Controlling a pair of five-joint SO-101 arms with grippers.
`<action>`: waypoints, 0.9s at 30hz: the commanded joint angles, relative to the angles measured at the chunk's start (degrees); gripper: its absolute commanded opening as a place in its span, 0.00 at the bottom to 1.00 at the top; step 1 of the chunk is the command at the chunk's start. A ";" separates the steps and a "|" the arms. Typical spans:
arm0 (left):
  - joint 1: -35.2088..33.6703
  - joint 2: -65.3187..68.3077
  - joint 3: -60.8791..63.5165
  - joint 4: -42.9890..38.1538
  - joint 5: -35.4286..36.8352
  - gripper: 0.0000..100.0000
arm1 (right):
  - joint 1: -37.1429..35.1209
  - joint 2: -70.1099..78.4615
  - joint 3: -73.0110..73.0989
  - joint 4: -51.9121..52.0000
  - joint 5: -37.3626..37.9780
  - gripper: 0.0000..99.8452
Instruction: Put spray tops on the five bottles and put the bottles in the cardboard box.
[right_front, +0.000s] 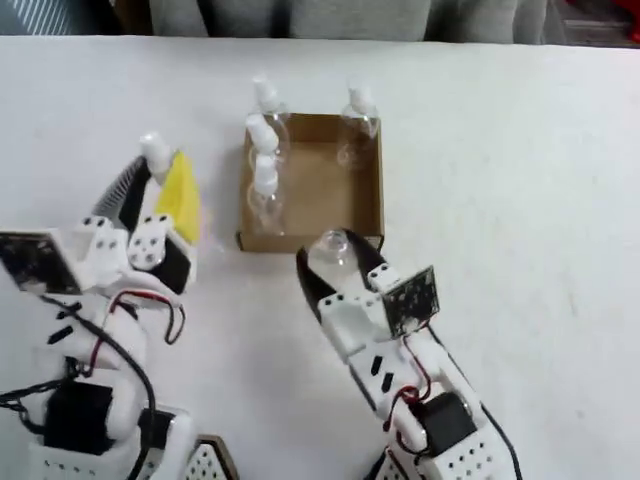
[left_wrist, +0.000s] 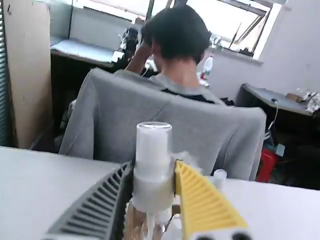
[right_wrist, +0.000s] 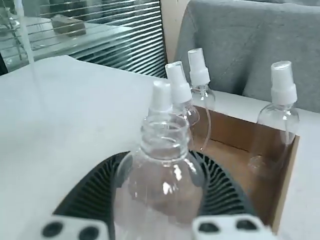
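L gripper (right_front: 163, 168), left of box, pinches white plastic spray top (right_front: 154, 150) btwn grey & yellow ribbed fingers (left_wrist: 200, 200). Open brown cardboard box (right_front: 318, 195) holds four clear capped bottles (right_front: 265, 202). R gripper (right_front: 338, 262) clamps clear uncapped plastic bottle (right_front: 332, 248), just beside box's near wall.
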 joint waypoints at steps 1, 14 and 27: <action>3.47 6.37 -13.19 -1.85 -0.35 0.02 | -1.10 0.22 0.09 -0.04 0.62 0.01; 16.75 32.22 -37.71 -1.41 -0.79 0.02 | -2.51 0.22 2.73 0.31 0.62 0.01; 25.80 33.10 -28.57 -1.58 -0.88 0.02 | -2.42 0.22 2.99 0.04 0.62 0.01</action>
